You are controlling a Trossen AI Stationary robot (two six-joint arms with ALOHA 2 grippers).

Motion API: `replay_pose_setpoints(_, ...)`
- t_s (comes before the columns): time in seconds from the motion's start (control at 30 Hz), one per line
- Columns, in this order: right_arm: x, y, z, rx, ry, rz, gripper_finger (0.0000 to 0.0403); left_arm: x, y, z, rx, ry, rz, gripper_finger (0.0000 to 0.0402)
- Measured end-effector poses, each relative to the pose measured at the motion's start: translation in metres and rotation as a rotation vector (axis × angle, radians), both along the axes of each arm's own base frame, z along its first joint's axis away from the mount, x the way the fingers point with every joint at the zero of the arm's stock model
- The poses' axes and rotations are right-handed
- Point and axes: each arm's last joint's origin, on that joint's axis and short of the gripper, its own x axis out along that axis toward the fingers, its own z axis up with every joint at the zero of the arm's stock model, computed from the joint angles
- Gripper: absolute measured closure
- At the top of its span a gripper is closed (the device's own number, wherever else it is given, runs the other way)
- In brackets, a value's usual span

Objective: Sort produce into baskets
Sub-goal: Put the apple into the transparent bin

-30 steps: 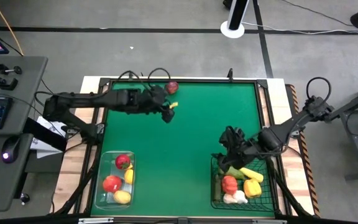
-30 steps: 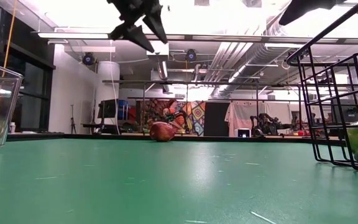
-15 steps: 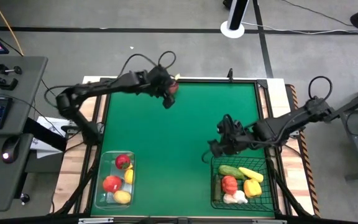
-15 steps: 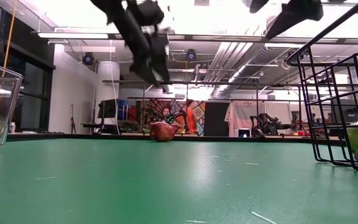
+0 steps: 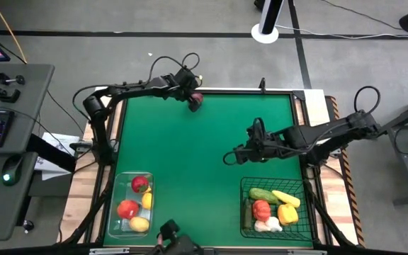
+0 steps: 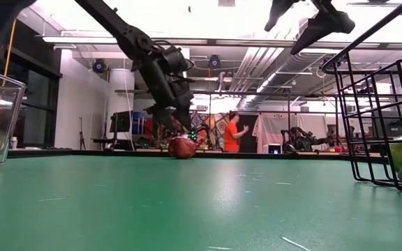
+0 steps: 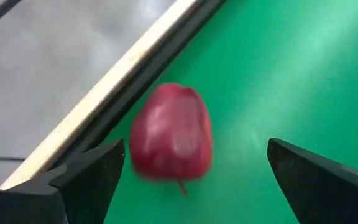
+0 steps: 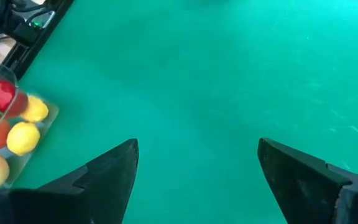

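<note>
now the green felt tabletop (image 5: pixel 204 142) carries a black wire-mesh basket (image 5: pixel 244 210) and a clear plastic bin (image 5: pixel 115 205), both part filled. the last loose piece, a dark red rounded toy fruit (image 7: pixel 171 139), lies by the far edge. the left gripper (image 7: pixel 191 177) hangs over it, jaws wide apart. it looks light, smooth, apt to roll; best taken across its middle. the right gripper (image 8: pixel 194 180), jaws apart, waits mid-table. the fruit's far side is hidden and blurred.
</note>
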Motion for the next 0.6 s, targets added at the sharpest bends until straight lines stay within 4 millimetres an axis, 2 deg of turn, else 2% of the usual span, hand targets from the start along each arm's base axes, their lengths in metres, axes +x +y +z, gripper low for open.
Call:
replay_pose_setpoints(0.37, 0.002, -0.009, 0.0, 0.01, 0.013, 0.007, 0.008, 0.018, 0.018, -0.02, -0.015, -0.016, -0.017, 0.0021)
replay_pose_setpoints(0.6, 0.003, -0.009, 0.0, 0.01, 0.011, 0.008, 0.008, 0.018, 0.019, -0.046, -0.051, 0.085, -0.008, 0.0021)
